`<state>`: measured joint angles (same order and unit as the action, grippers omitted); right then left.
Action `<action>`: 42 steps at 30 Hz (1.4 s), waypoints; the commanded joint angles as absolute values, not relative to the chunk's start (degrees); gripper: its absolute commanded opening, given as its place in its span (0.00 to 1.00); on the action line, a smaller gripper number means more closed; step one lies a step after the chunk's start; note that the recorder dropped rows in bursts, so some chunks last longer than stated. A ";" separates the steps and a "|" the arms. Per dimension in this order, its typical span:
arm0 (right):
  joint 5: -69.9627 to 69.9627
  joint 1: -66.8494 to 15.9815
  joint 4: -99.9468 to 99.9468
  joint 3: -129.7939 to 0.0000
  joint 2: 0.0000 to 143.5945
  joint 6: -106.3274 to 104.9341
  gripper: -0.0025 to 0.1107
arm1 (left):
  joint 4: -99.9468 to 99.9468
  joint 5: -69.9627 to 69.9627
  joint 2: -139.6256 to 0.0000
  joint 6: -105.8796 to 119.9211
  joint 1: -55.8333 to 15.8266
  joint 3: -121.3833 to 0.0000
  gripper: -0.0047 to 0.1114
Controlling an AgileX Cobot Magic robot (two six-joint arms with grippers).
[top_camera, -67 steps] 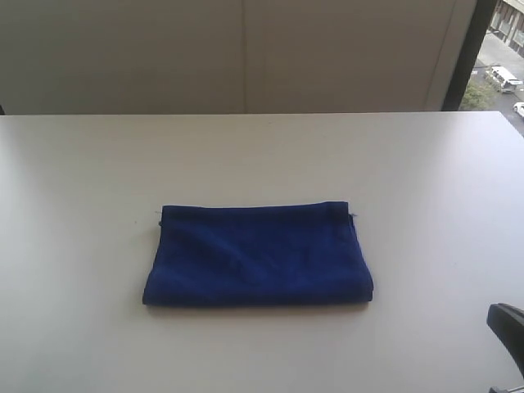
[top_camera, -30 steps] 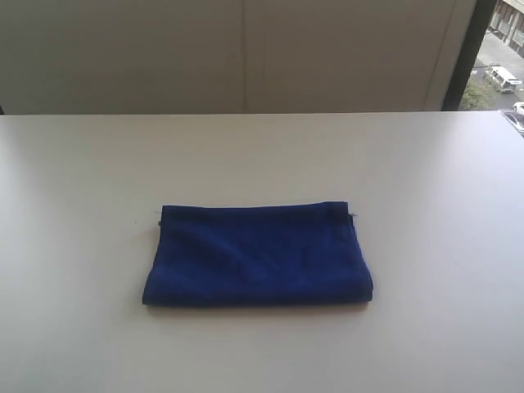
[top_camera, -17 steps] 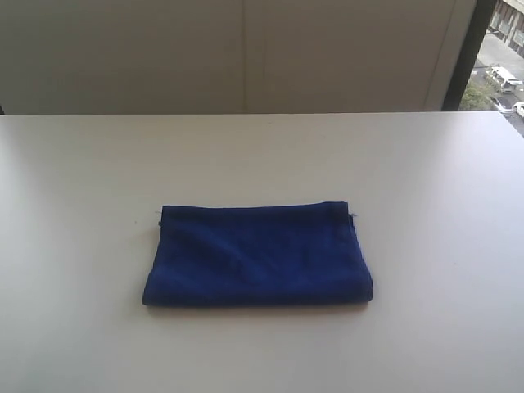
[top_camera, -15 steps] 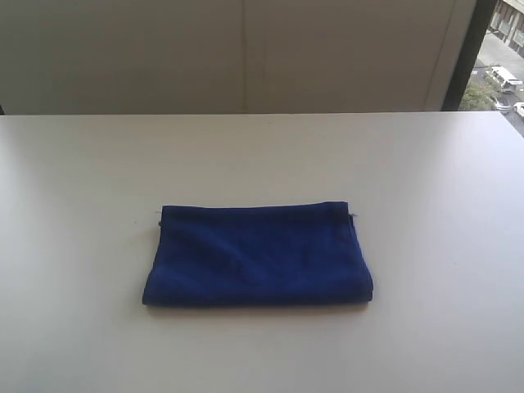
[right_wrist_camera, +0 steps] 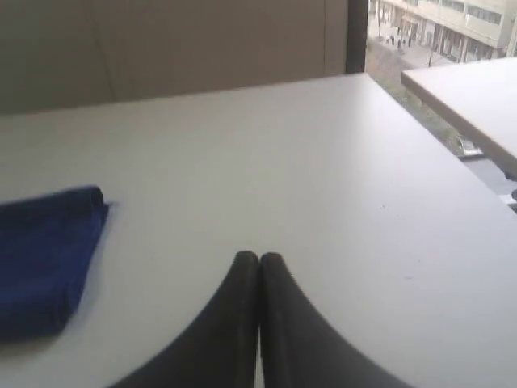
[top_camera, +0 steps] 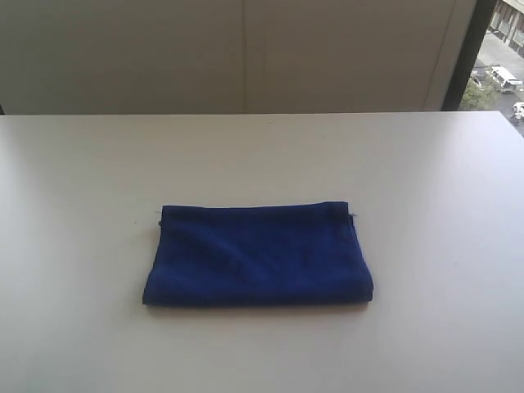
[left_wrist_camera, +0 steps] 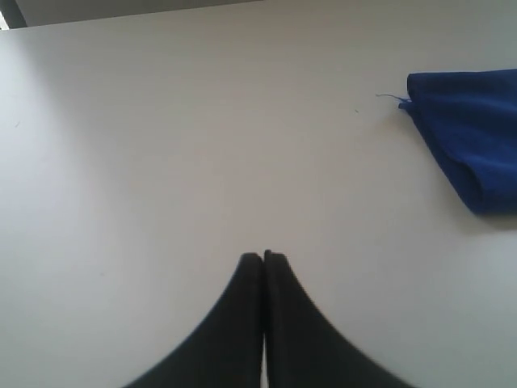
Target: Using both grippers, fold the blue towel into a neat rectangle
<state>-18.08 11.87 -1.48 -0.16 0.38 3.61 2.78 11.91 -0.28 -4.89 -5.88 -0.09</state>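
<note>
A deep blue towel [top_camera: 258, 255] of soft microfibre cloth lies folded into a flat, layered rectangle near the middle of the broad, matte white desk [top_camera: 82, 164]. In the exterior view its long sides run across the desk. The rounded fold faces the near edge and the stitched open edges face the far side, toward the wall. The corners line up closely, and a few shallow creases cross the top surface. A thin loose thread [left_wrist_camera: 388, 98] sticks out from one far corner.

The left gripper [left_wrist_camera: 264, 257], a pair of thin black fingers, is pressed together with nothing between the fingers. It points out over bare desk, well apart from the towel. The left wrist view catches only one end of the towel, where the stacked layers show at the fold.

The right gripper [right_wrist_camera: 259, 257], also black, is likewise pressed together and holds nothing. It is over bare desk off the towel's other end, well apart from the cloth.

Behind the desk stands a pale beige panelled wall [top_camera: 246, 57]. At the far right of the exterior view, past a dark window frame [top_camera: 471, 53], a street with vehicles [top_camera: 501, 78] shows. In the right wrist view the corner of a second white desk [right_wrist_camera: 464, 105] stands beside this one, with a gap between them.
</note>
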 commanded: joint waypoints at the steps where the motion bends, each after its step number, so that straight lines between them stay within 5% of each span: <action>1: -20.02 12.09 -1.41 0.00 0.00 -9.86 0.02 | 3.09 12.04 0.00 -4.61 -5.85 0.00 0.04; 42: -19.61 6.16 -1.45 0.00 0.00 2.31 0.02 | 3.09 12.04 0.00 -4.61 -5.85 0.00 0.04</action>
